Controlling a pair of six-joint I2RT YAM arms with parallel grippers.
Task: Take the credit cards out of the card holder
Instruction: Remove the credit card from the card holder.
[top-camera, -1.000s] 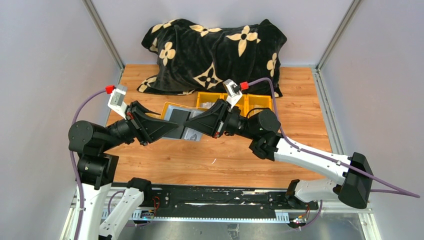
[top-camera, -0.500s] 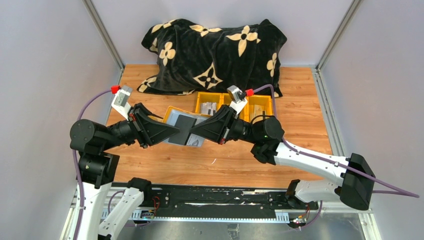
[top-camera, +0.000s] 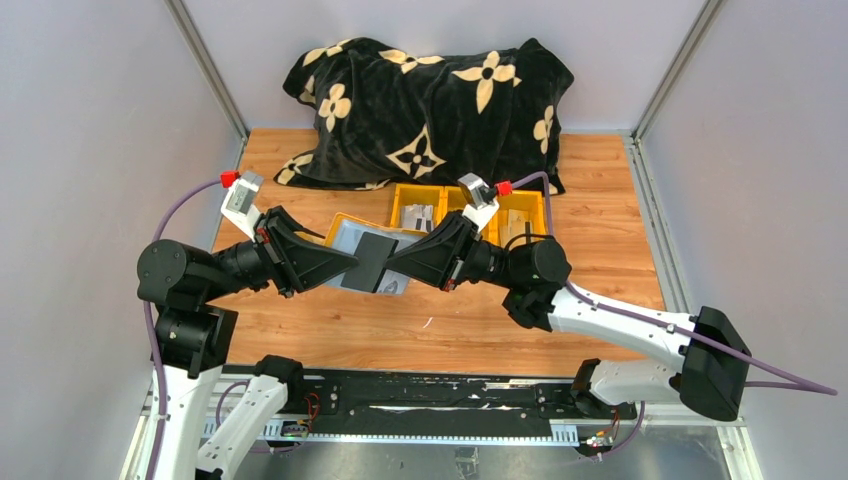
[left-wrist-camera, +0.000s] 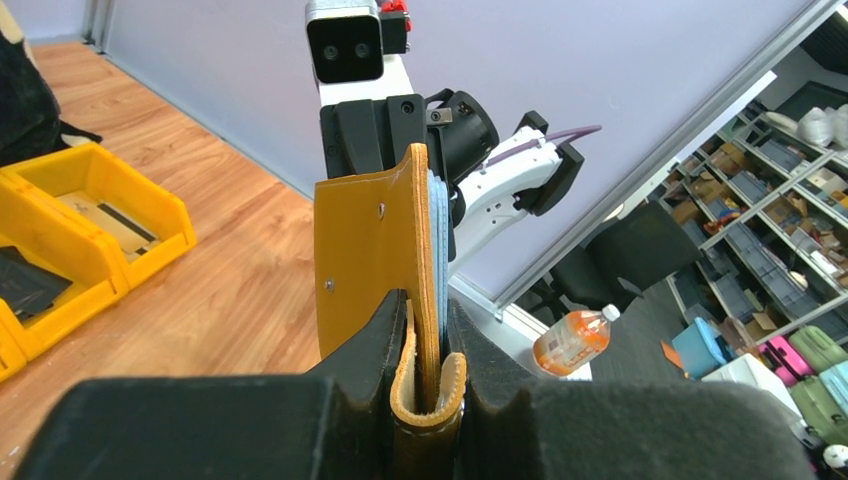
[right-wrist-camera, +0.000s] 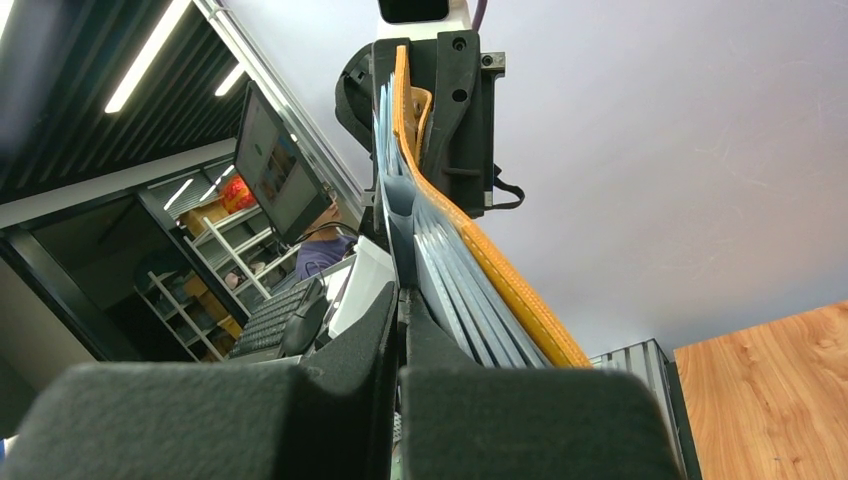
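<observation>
**Aloft, one card holder spans two pincers**

The small silvery card holder with a mustard-yellow flap (top-camera: 372, 262) hangs above the wooden table (top-camera: 450, 325). Its long axis runs from the left pincer (left-wrist-camera: 428, 312), clamped on the flap end, to the right pincer (right-wrist-camera: 400, 296), clenched on a thin blue-grey leaf; whether card or pocket cannot be told. Since a second ago the right arm has drawn rightward, and the holder now sits more tilted.

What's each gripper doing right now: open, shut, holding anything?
Left gripper: shut on the card holder, at its mustard edge.
Right gripper: shut on the card holder's blue-grey pockets.
</observation>
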